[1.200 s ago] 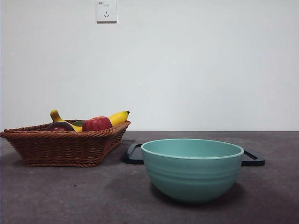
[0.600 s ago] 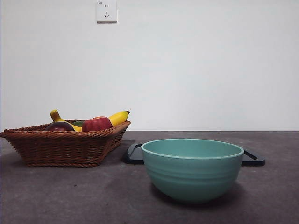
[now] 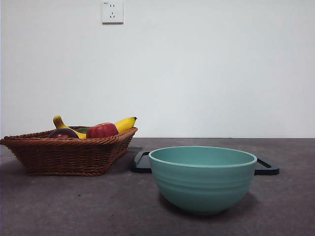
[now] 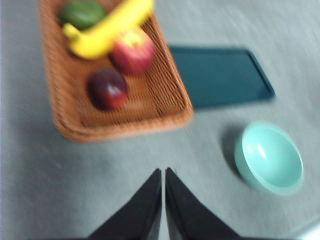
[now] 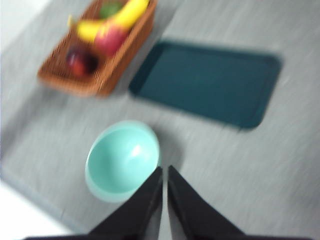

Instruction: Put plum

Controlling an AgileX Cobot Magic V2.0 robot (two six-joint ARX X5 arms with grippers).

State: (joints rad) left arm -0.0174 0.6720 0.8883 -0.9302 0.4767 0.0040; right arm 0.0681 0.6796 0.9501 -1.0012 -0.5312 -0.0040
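- Left wrist view showed the plum [image 4: 107,89] lying in the wicker basket [image 4: 165,107], beside the apple [image 4: 132,50].
- Left gripper [image 4: 163,175] and right gripper [image 5: 164,172] hung high, jaws closed, empty.
- Both wrist views were blurred.

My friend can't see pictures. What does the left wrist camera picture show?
A blurry look down at a brown wicker basket holding a dark purple plum, a red apple, a yellow banana and a green fruit. Beside it lie a dark tray and an empty mint-green bowl. The left gripper hangs shut above the grey table.
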